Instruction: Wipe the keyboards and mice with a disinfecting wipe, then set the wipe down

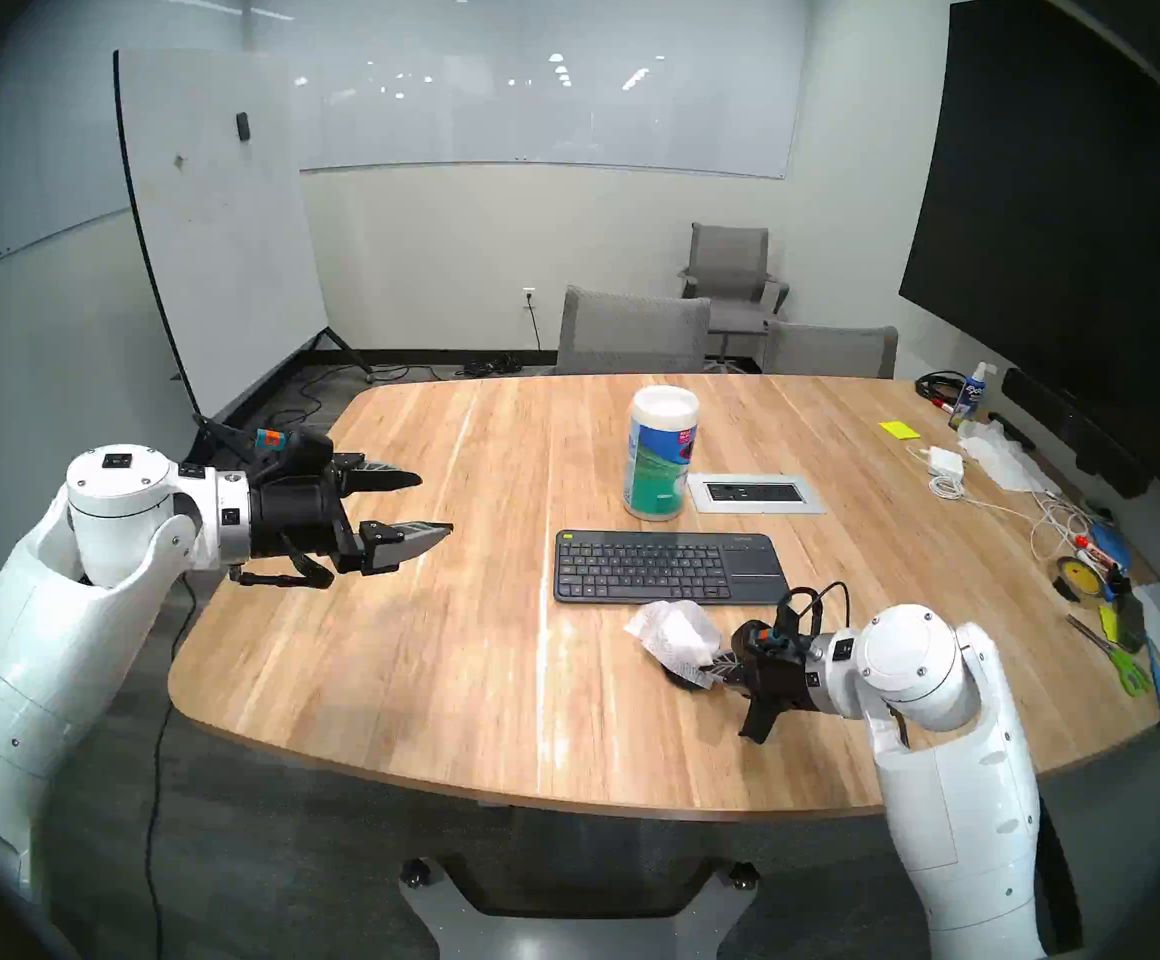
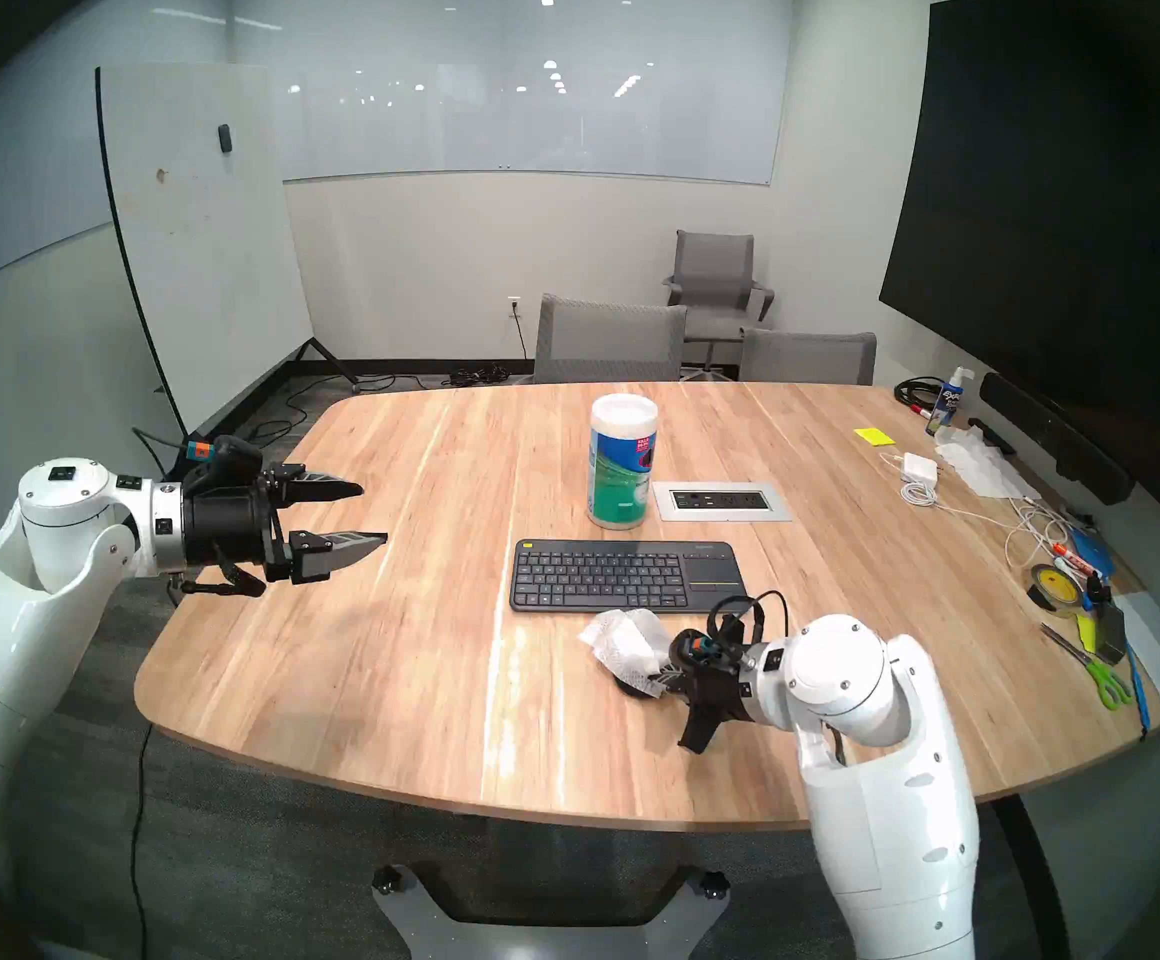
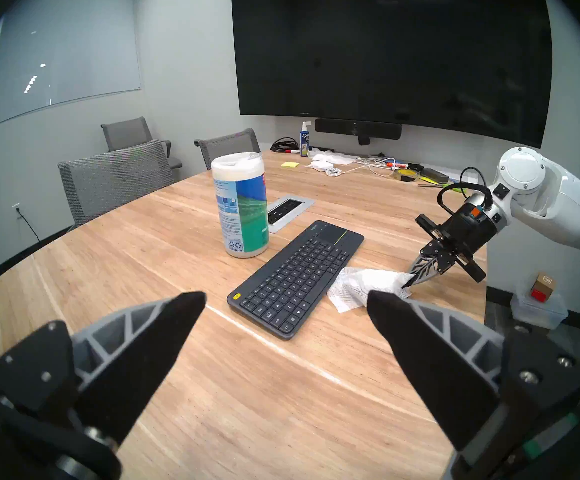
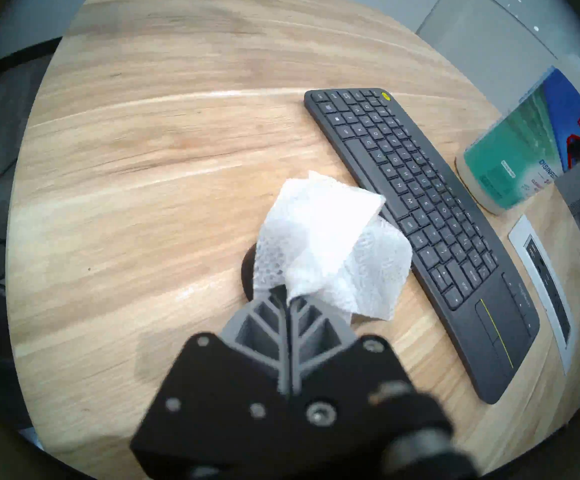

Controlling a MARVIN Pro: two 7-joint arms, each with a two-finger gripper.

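The right gripper is pinching the disinfecting wipe in closed fingers, draping it over the mouse, which is mostly hidden just ahead of the fingertips; mouse-wiping looks underway. The keyboard is lying just beyond on the worktop, and the left gripper is hanging wide open, empty. Next, I judge, rubbing across the mouse without shoving it.

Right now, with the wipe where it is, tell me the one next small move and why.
Probably drag the wipe slowly across the mouse beneath it. The right claw is shut on the wipe's edge, the sheet drapes over the mouse so only a dark sliver shows, and the keyboard lies just beside. The left claw hangs open, away from the work.
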